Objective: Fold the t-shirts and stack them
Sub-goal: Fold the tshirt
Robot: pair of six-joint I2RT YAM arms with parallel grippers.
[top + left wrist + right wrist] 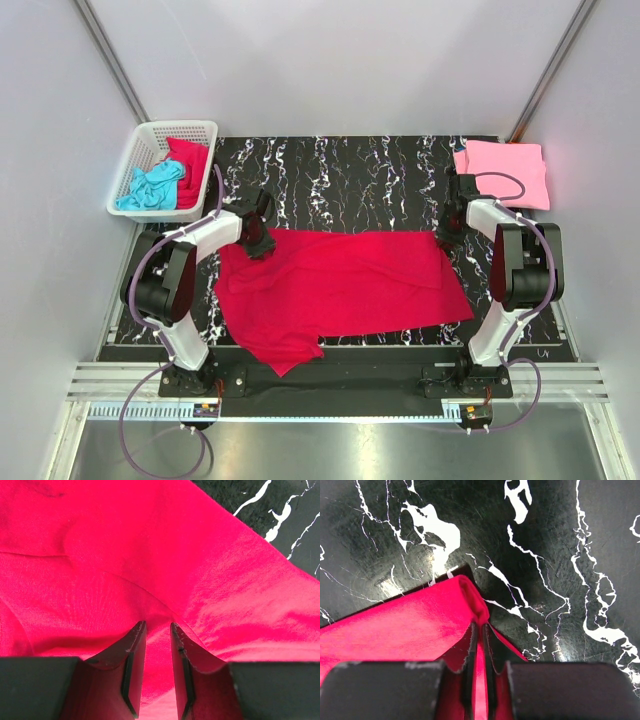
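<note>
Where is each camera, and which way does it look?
Top: above and behind the arms, looking down on table and crimson t-shirt; both arms show.
On the left wrist, facing down at the t-shirt; left gripper pinching it.
On the right wrist, facing the t-shirt's corner and table; right gripper pinching it.
All three see the crimson t-shirt.

White-shelled left arm (200,236), matching right arm (487,216), black joints, purple cables (121,420)
</note>
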